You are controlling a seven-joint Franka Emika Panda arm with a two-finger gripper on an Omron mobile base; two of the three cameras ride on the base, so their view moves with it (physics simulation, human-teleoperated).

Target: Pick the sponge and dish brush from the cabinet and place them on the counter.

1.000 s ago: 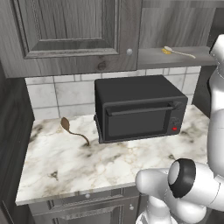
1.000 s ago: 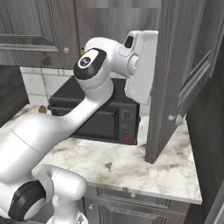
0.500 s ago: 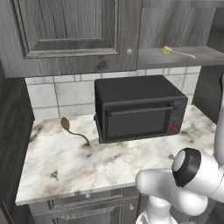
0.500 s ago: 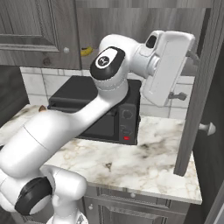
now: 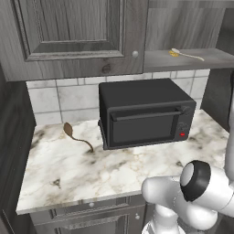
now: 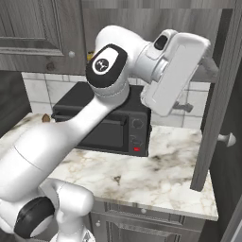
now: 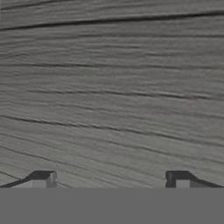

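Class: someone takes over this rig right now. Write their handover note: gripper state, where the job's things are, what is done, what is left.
Gripper: open, holding nothing, facing grey wood grain close up.
Cabinet door: swung open at right.
Dish brush: lying on the cabinet shelf, untouched.
Sponge: not spotted in these views.
Counter: holds the microwave and a brown spoon.
Done: door opened.
Left: find the sponge, move both to the counter.

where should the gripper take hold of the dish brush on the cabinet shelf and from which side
Probably the thin white handle of the dish brush, near its middle. It lies flat on the shelf of the cabinet, yellow head to the left in the left base view, so come in from the open front and close the fingers across the handle's width.
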